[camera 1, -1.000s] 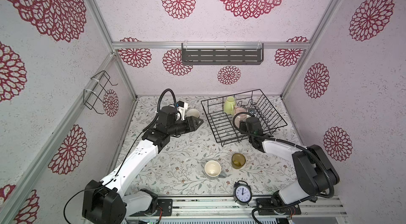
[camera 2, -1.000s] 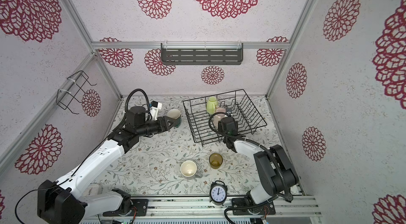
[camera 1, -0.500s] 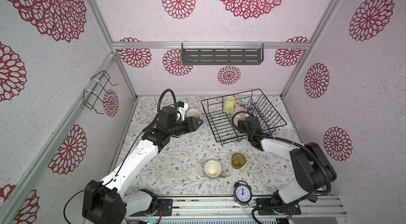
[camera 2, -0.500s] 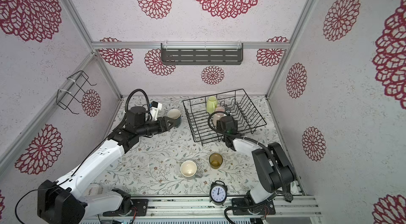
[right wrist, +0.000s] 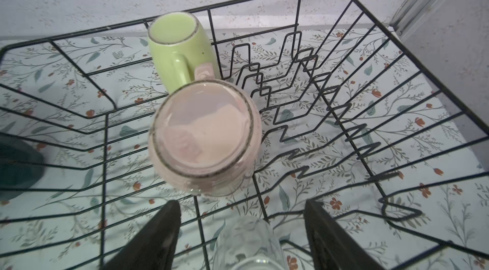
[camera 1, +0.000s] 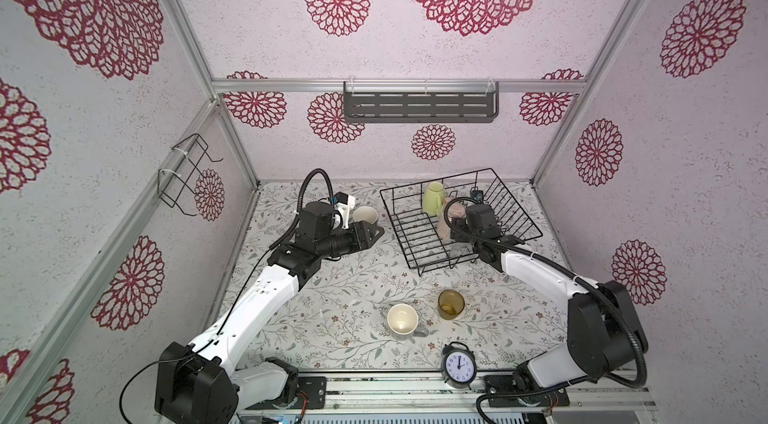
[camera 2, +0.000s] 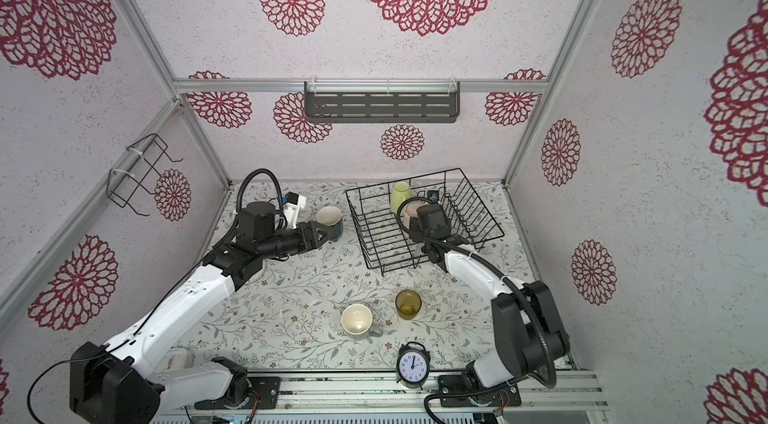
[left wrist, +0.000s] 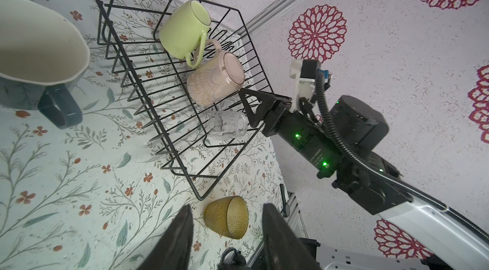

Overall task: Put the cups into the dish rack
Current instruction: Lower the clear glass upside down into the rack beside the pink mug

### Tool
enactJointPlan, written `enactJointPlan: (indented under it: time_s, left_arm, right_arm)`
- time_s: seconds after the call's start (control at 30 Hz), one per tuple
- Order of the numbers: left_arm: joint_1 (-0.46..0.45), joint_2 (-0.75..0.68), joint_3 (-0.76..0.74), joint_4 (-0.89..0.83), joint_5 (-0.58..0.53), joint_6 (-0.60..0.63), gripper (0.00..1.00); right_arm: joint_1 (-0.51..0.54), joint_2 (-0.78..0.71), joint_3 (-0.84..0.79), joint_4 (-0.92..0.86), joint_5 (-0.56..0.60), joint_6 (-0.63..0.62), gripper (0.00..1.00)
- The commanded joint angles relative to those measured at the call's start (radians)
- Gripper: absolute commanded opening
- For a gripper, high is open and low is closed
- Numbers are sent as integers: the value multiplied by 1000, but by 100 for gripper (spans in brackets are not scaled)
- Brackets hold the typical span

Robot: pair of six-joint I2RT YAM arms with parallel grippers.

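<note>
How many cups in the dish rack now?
3 in the dish rack: yellow-green mug at the back, pale pink mug beside it, clear glass nearer the front. None looks hidden.

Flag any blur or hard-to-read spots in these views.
Right wrist view: small clear glass soft and cropped at the edge, dark teal mug a blurred blob, pale pink mug sharp. Left wrist view: glass crisp. Both top views: even light, soft shadows, glass barely visible in the dish rack.

Clock (camera 1: 458,363) stands upright at the tabletop (camera 1: 345,276) front edge. Shelf (camera 1: 420,107) on back wall; wire holder (camera 1: 187,174) on left wall.
</note>
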Motion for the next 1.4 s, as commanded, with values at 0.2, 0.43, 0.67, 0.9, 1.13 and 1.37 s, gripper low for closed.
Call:
enactJointPlan:
  time_s: [0.2, 0.43, 0.67, 0.9, 1.13, 1.37]
  left_arm:
    - [8, -17, -3, -13, 8, 21, 46]
    - [7, -20, -8, -16, 15, 17, 46]
    - [8, -34, -20, -21, 2, 15, 46]
    - [8, -39, -26, -27, -11, 24, 46]
    - [8, -21, -26, -19, -6, 23, 46]
    - [7, -13, -20, -18, -8, 23, 46]
  right_arm:
    - [-22, -2, 230, -601, -124, -20, 72]
    - [-63, -1, 246, -610, -256, -11, 40]
    - [-72, 76, 243, -563, -317, 15, 33]
    - [-73, 134, 230, -551, -248, 5, 17]
    - [-75, 166, 229, -499, -229, -12, 15]
    - [-78, 196, 263, -482, -205, -30, 14]
